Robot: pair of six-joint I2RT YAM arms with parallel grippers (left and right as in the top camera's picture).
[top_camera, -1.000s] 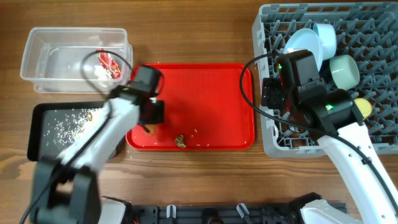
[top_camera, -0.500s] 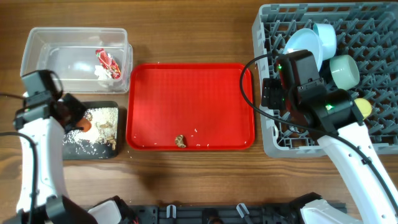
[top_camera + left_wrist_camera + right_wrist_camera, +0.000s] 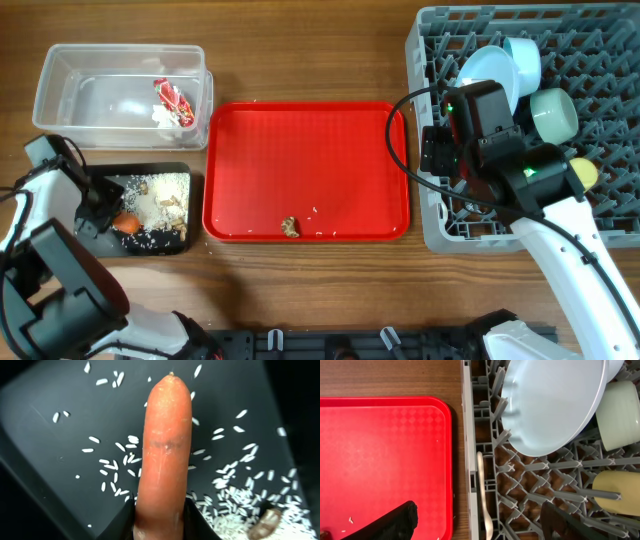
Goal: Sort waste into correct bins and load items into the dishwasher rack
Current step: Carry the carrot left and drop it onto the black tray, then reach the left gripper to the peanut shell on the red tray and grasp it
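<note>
My left gripper [image 3: 108,216] is shut on the orange carrot [image 3: 126,223] and holds it low over the black tray [image 3: 150,246], which holds rice [image 3: 165,188] and brown scraps. In the left wrist view the carrot [image 3: 165,450] sticks out from the jaws [image 3: 160,512] over scattered rice. The clear tub [image 3: 60,60] holds the red wrapper [image 3: 172,97] and white tissue [image 3: 160,117]. My right gripper [image 3: 437,150] is open and empty at the grey rack's [image 3: 600,30] left edge. The rack holds the blue plate [image 3: 485,72], small blue bowl [image 3: 522,55], mint bowl [image 3: 552,113], yellow cup [image 3: 583,172] and white spoon [image 3: 484,495].
The red serving tray [image 3: 300,160] lies between the bins and the rack. One brown scrap [image 3: 290,227] and a few rice grains sit near its front edge. In the right wrist view my jaws [image 3: 480,527] hover over the gap between the red tray [image 3: 380,450] and the rack [image 3: 530,480].
My left arm carried the carrot from the red tray leftward to the black tray, then lowered it toward the tray's left front. The right arm has not moved.
</note>
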